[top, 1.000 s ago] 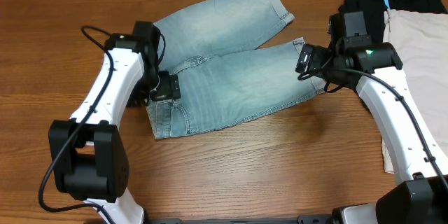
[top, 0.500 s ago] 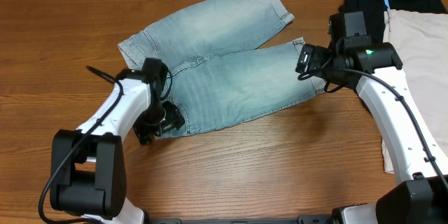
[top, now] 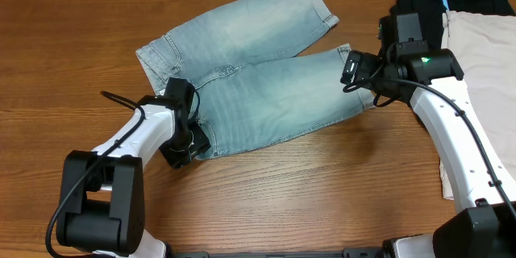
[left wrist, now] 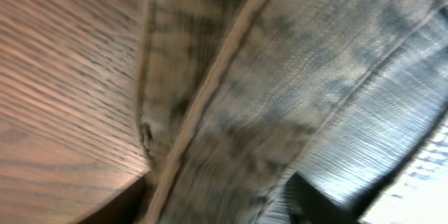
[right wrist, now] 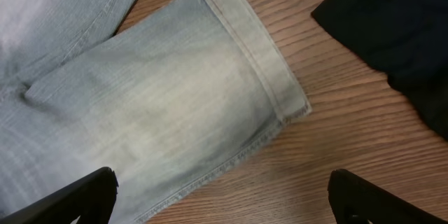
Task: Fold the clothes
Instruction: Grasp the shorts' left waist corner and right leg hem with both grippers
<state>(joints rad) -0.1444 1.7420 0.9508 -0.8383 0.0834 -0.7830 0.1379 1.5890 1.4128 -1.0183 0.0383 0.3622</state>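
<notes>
Your left gripper (top: 185,141) sits at the waistband corner of the denim shorts (top: 258,89), spread on the table (top: 322,185); its grip is not discernible. Catch one layer only and the fold skews. Your right gripper (top: 352,68) hangs open above the hem.

The left arm (top: 133,133) rises from the counter's (top: 322,201) near-left corner and bends inward. Its left hand (top: 185,140) is tipped down low to the surface, and the blurred wrist view does not show how its jaws stand. The right arm (top: 451,121) reaches from the near-right corner toward the far edge. Its right hand (top: 355,70) points left with its fingers (right wrist: 77,194) spread wide and gripping nothing.
</notes>
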